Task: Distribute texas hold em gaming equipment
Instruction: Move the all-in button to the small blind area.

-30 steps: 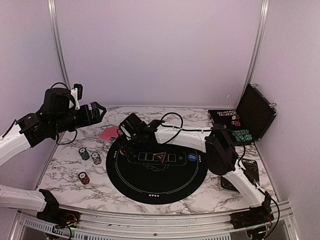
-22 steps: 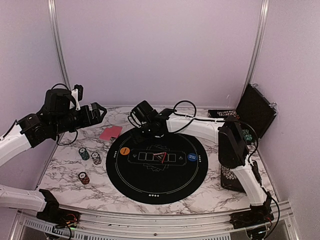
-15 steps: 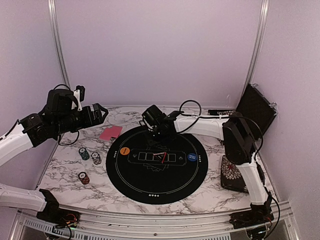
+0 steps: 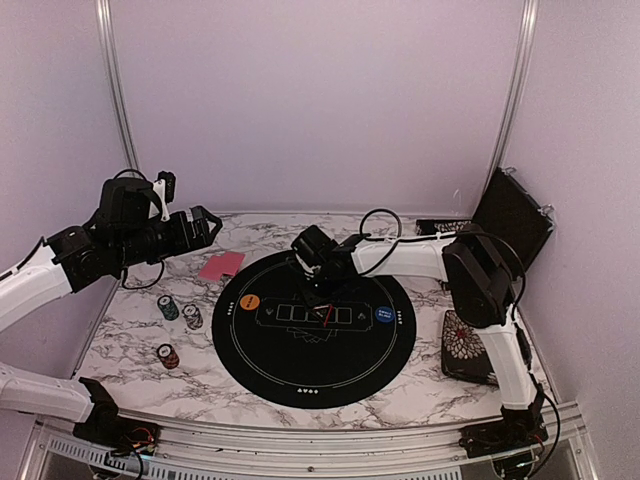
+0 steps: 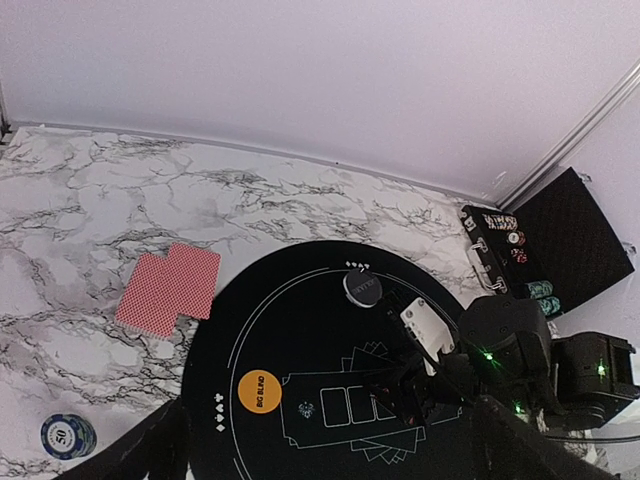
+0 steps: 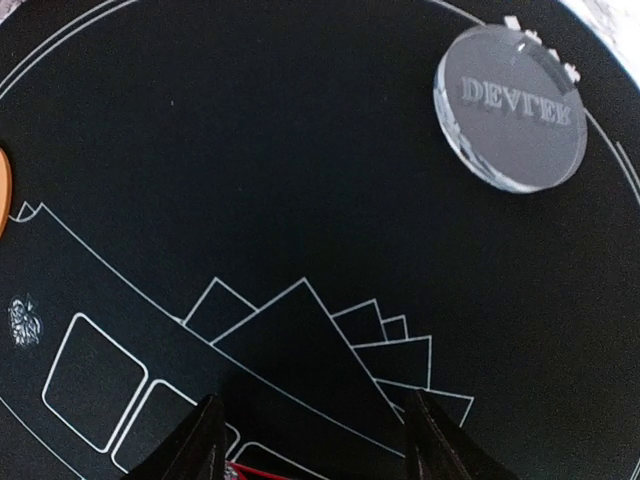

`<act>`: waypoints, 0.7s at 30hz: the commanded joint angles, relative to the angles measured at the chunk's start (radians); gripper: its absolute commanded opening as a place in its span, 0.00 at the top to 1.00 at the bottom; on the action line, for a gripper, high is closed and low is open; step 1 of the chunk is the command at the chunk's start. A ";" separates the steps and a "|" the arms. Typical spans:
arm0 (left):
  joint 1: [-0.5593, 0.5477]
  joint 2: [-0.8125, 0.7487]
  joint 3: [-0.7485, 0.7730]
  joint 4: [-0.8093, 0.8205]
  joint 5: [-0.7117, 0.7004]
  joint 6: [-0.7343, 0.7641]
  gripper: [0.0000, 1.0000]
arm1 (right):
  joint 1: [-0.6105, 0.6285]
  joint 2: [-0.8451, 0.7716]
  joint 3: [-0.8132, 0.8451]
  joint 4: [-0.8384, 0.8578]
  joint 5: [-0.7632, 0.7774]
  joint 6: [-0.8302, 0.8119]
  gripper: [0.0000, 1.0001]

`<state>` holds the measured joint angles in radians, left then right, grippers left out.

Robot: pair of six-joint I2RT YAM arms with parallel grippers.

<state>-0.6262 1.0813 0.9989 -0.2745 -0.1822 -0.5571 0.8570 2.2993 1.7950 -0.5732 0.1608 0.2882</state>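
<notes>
The round black mat [image 4: 310, 375] fills the middle of the counter [image 4: 130, 340]. The right claw [image 6: 315, 425] hangs low over the mat's printed card fan. It is partly spread, with only the mat and the red edge of a piece lying on it between its fingers, so it grasps nothing. The left claw [image 4: 203, 226] hovers high beyond the mat's far-left side, released wide and empty.

The pink-backed cards [image 4: 222, 265] lie flat and overlapped just off the mat's far-left rim, askew to it. I judge the left arm to be the nearer one. The clear dealer disc [image 6: 510, 115] rests inside the mat's far rim, just beyond the right claw. The chip stacks [image 4: 180, 312] stand left of the mat.
</notes>
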 commanded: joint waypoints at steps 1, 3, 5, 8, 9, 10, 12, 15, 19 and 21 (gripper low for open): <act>0.004 0.009 -0.014 0.030 0.012 -0.004 0.01 | 0.000 -0.058 -0.044 0.028 -0.031 0.014 0.42; 0.004 0.011 -0.016 0.030 0.013 -0.005 0.01 | 0.000 -0.069 -0.066 0.030 -0.038 0.018 0.42; 0.004 0.014 -0.016 0.033 0.015 -0.007 0.01 | 0.002 -0.080 -0.090 0.035 -0.049 0.017 0.43; 0.005 0.020 -0.019 0.037 0.020 -0.010 0.01 | 0.010 -0.095 -0.116 0.041 -0.059 0.016 0.44; 0.004 0.021 -0.019 0.038 0.021 -0.011 0.01 | 0.013 -0.099 -0.122 0.040 -0.061 0.016 0.44; 0.004 0.023 -0.019 0.039 0.022 -0.013 0.01 | 0.016 -0.101 -0.128 0.038 -0.061 0.014 0.44; 0.004 0.026 -0.019 0.042 0.026 -0.015 0.01 | 0.024 -0.104 -0.134 0.033 -0.057 0.015 0.44; 0.004 0.027 -0.017 0.041 0.027 -0.014 0.01 | 0.030 -0.108 -0.148 0.022 -0.043 0.026 0.45; 0.003 0.021 -0.021 0.040 0.025 -0.012 0.01 | 0.034 -0.122 -0.180 0.009 -0.014 0.032 0.46; 0.004 0.017 -0.025 0.041 0.023 -0.014 0.01 | 0.040 -0.135 -0.203 0.012 -0.005 0.026 0.46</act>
<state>-0.6262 1.1011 0.9901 -0.2584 -0.1631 -0.5663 0.8768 2.2063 1.6344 -0.5278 0.1333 0.3061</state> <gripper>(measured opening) 0.989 0.545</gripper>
